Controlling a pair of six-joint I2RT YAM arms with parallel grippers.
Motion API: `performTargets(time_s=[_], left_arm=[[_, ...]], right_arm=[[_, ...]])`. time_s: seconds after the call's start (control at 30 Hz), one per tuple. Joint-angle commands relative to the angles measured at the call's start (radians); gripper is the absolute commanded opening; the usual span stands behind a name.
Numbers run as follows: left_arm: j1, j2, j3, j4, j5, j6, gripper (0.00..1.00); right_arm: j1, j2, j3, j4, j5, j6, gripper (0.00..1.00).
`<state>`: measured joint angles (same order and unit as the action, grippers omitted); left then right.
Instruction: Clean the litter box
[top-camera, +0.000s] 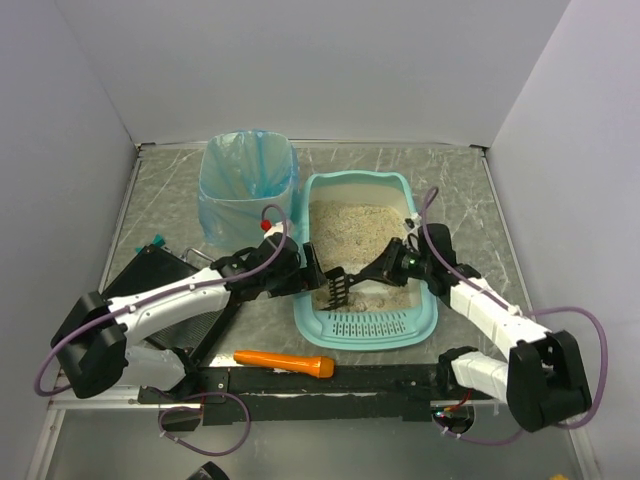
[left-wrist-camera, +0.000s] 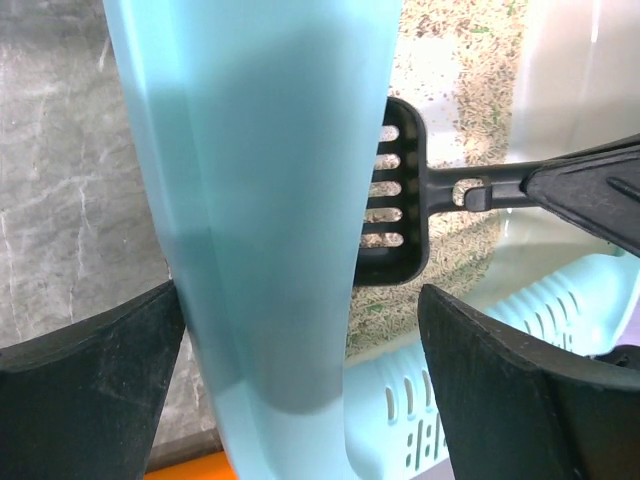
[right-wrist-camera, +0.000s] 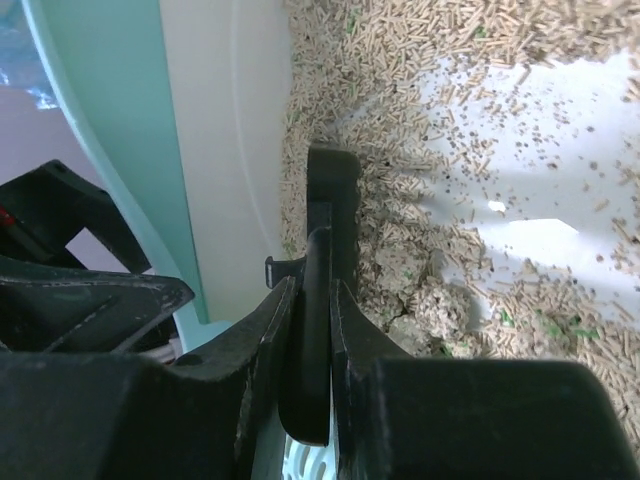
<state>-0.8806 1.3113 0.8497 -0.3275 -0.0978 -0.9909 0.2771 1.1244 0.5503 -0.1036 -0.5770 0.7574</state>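
Note:
The light teal litter box (top-camera: 355, 180) stands mid-table with beige litter (top-camera: 350, 225) and its slotted lip (top-camera: 370, 327) at the near end. My left gripper (top-camera: 308, 268) is open and straddles the box's left wall (left-wrist-camera: 270, 200), which stands between its fingers (left-wrist-camera: 90, 390). My right gripper (top-camera: 378, 272) is shut on the handle of a black slotted scoop (top-camera: 336, 290). The scoop head (left-wrist-camera: 395, 200) rests in the litter by the left wall. In the right wrist view the scoop (right-wrist-camera: 330, 190) lies edge-on between my jaws (right-wrist-camera: 312, 285), beside several litter clumps (right-wrist-camera: 420, 310).
A waste bin lined with a blue bag (top-camera: 247, 185) stands left of the box at the back. A flat black case (top-camera: 165, 290) lies at the left under my left arm. An orange-handled tool (top-camera: 285, 362) lies near the front edge.

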Motion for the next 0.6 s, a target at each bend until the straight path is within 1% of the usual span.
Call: performTargets(time_s=[0.0,0.13,0.37,0.57], left_arm=[[-0.009,-0.056,0.006,0.091,-0.005,-0.031,0.99],[-0.009,-0.066,-0.001,0.096,-0.005,-0.032,0.99],[-0.009,-0.095,-0.011,0.11,-0.002,-0.025,0.99],[-0.009,-0.133,-0.015,0.111,-0.011,-0.023,0.99]], right_arm=[[-0.041,-0.093,-0.035,0.002,0.035,0.077,0.0],[-0.05,-0.191,-0.033,0.004,0.092,0.097,0.0],[-0.075,-0.284,-0.05,0.048,0.117,0.135,0.0],[-0.111,-0.37,-0.055,0.048,0.166,0.152,0.0]])
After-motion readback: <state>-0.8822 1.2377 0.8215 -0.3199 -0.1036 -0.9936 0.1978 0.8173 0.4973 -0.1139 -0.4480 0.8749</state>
